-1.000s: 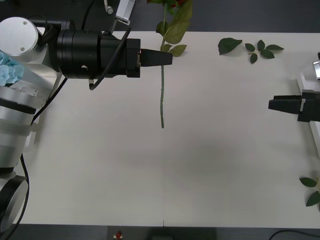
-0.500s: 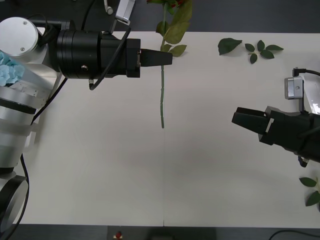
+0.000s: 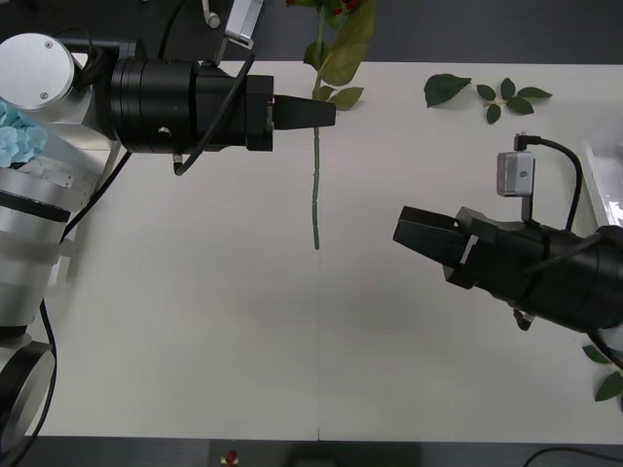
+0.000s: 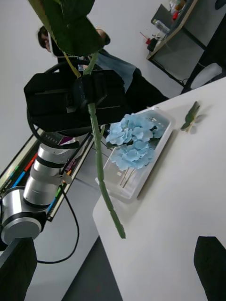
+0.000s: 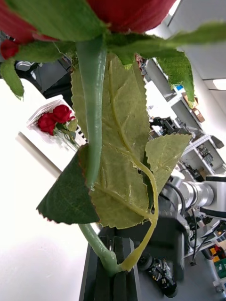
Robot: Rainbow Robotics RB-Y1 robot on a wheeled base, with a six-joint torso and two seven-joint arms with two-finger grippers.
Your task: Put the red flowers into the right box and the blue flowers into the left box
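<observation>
- The left gripper holds a red rose by its stem above the white table, its black fingers clamped on the stem high up, just under the leaves; the bare lower stem hangs free.
- In the left wrist view the rose's red bloom sits above big serrated leaves, the stem running down into the closed fingers.
- The right gripper reaches toward the hanging stem with its black fingers spread wide and nothing between them, near the stem but not touching it.
- The left box already carries blue flowers; the right box, seen in the left wrist view, already carries red flowers.
- This looks like a handover: the rose passes from left arm to right for the right box.
- The next move calls for the right gripper to straddle the lower stem and close before the left lets go.
</observation>
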